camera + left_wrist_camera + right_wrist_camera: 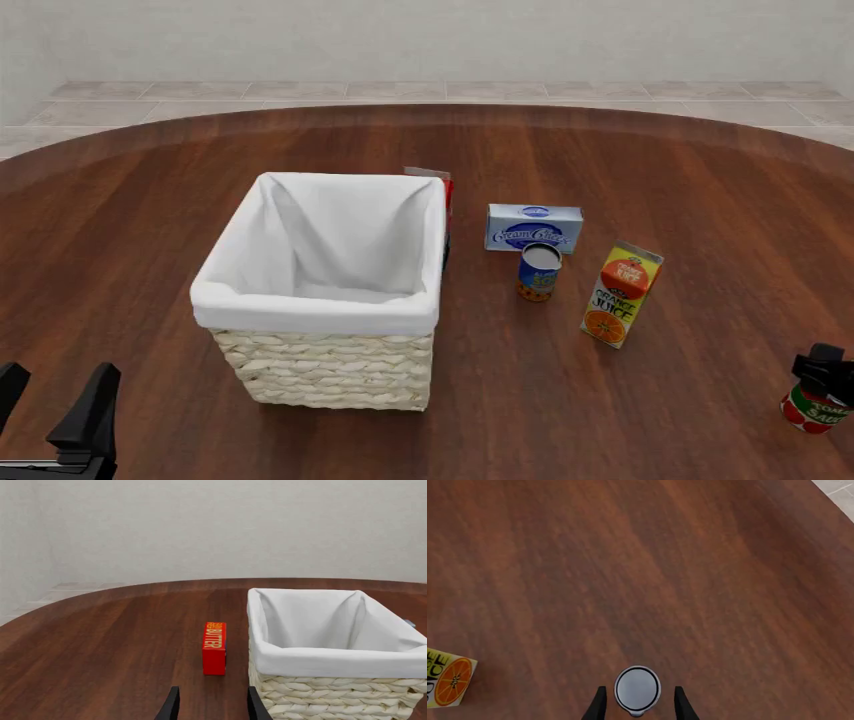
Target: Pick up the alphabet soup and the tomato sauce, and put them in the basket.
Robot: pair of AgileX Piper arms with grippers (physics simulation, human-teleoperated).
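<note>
Your right pincer [637, 702] straddles the tomato sauce [637, 687], unclosed; left pincer [210, 702] open, empty. Alphabet soup [538, 272] at basket's [320, 375] three o'clock; basket empty.

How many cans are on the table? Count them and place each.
2: the alphabet soup stands just in front of the cream cheese box; the tomato sauce sits far right, under the right pincer.

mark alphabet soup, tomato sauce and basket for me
alphabet soup [539, 272], front view, on its blue side.
tomato sauce [637, 686], right wrist view, on its silvery top.
basket [334, 368], front view, on the woven near wall.
</note>
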